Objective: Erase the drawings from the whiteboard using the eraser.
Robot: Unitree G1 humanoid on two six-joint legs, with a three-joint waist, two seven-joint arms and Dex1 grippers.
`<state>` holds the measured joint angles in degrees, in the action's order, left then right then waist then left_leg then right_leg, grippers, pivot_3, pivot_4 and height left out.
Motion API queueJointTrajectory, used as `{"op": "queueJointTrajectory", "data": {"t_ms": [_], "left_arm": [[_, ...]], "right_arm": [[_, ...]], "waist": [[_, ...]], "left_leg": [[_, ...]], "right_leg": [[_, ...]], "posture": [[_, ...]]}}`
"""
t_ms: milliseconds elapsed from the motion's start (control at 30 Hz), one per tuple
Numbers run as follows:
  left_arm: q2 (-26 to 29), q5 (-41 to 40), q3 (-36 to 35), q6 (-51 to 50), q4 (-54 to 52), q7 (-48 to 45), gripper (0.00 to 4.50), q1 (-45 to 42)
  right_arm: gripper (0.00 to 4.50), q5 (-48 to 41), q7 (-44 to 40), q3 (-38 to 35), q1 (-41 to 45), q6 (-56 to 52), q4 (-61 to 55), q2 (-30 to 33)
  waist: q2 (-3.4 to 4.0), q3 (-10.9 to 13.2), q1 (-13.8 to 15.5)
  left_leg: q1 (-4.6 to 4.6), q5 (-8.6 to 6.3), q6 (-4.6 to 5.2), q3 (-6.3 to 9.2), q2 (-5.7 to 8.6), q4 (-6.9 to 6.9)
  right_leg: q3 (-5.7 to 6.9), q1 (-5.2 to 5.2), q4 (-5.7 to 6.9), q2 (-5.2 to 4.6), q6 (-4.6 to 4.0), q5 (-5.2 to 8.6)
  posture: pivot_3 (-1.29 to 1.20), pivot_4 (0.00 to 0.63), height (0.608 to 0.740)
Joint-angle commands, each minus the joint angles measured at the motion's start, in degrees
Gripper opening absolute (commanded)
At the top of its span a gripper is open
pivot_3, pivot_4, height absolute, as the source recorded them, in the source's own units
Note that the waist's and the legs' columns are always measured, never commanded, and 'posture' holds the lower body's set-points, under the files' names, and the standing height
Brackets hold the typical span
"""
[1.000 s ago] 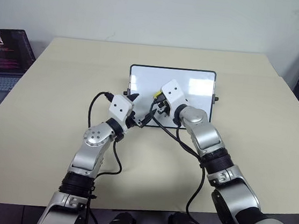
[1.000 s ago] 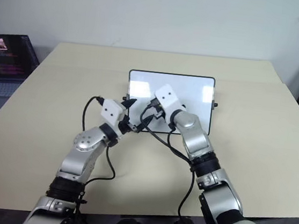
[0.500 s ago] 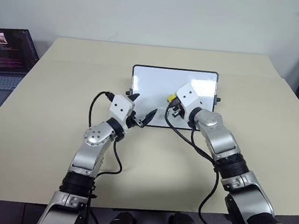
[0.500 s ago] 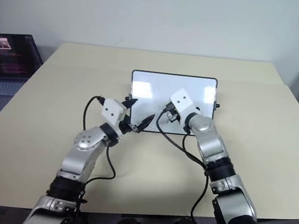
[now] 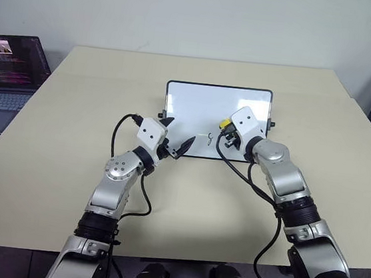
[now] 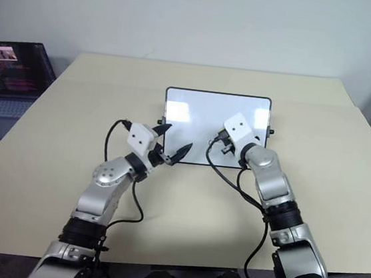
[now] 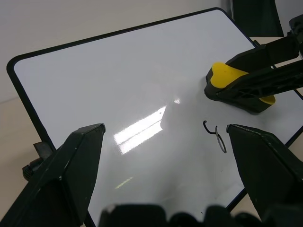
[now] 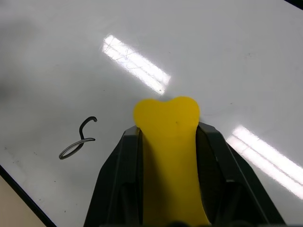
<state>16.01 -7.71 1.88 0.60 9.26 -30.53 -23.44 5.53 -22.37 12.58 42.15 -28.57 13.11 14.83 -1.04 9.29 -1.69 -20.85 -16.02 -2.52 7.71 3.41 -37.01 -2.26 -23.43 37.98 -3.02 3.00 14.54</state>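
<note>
The right end effector [image 8: 165,156] clamps the small yellow oblong eraser [image 8: 166,124] by its long sides, pressed onto the glossy white black-framed whiteboard [image 7: 118,85]. One dark squiggle drawing [image 8: 78,139] remains just beside it. The eraser looks light and stiff, likely gliding easily. The left end effector [image 5: 177,138] is open.

We count one whiteboard [image 5: 202,107] on the table [image 5: 68,166], lying toward its far edge. On the board we see one drawing [image 7: 215,135], a single dark squiggle near the board's near edge. There is one eraser [image 8: 169,142], yellow, over the board's right half. We count two grippers: the left gripper [image 5: 176,136] by the board's near left corner and the right gripper [image 5: 225,131] at the eraser. One laptop [image 5: 6,65] stands beyond the table's left edge.
</note>
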Motion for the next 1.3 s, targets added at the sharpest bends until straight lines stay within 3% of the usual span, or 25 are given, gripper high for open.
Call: {"op": "queueJointTrajectory", "data": {"t_ms": [33, 133, 433, 600, 1300], "left_arm": [[-0.1, -0.2, -0.4, 1.3, -0.8, 0.1, 4.50, -1.6], [0.0, -0.3, -0.4, 1.1, -1.1, 0.0, 4.50, -1.6], [0.6, -0.7, -0.8, 0.4, -2.7, -0.4, 4.50, -0.5], [0.5, -0.8, -0.6, 0.2, -3.0, -0.4, 4.50, -0.3], [-0.4, -3.5, 0.7, -5.9, -7.0, -3.7, 4.50, 4.3]], "right_arm": [[1.33, 0.5, 1.4, -2.1, 0.0, -1.4, -0.4, 0.9], [1.33, -1.5, 1.0, -4.1, -0.2, -4.8, -3.6, 0.4], [1.33, -13.2, -1.2, -15.1, -6.0, -28.2, -24.7, 0.1], [1.33, -15.6, 0.5, -16.7, -11.5, -35.1, -31.1, 0.0], [1.33, -16.9, 4.6, -16.5, -10.0, -33.9, -28.7, -0.3]], "waist": [[0.00, 0.0, 0.0], [0.00, 0.0, 0.0], [-0.01, 0.0, -0.1], [-0.01, 0.0, -0.1], [0.00, 0.0, -0.1]], "left_leg": [[0.00, 0.00, 0.00, 0.00, 0.00, 0.00], [0.00, 0.00, 0.00, 0.00, 0.00, 0.00], [-0.10, -0.01, 0.00, 0.01, -0.08, 0.07], [-0.10, -0.03, 0.02, -0.03, -0.09, 0.08], [-0.09, -0.03, 0.02, -0.02, -0.06, 0.08]], "right_leg": [[0.00, 0.00, 0.00, 0.00, 0.00, 0.00], [0.00, 0.00, -0.01, 0.00, 0.00, 0.00], [-0.04, -0.09, -0.17, -0.05, 0.00, 0.01], [-0.05, -0.08, -0.21, -0.05, 0.01, 0.02], [-0.04, -0.07, -0.19, -0.03, 0.02, 0.03]], "posture": [[0.00, 0.150, 0.740], [0.00, 0.150, 0.740], [0.00, 0.150, 0.740], [0.00, 0.150, 0.740], [0.00, 0.150, 0.740]]}}
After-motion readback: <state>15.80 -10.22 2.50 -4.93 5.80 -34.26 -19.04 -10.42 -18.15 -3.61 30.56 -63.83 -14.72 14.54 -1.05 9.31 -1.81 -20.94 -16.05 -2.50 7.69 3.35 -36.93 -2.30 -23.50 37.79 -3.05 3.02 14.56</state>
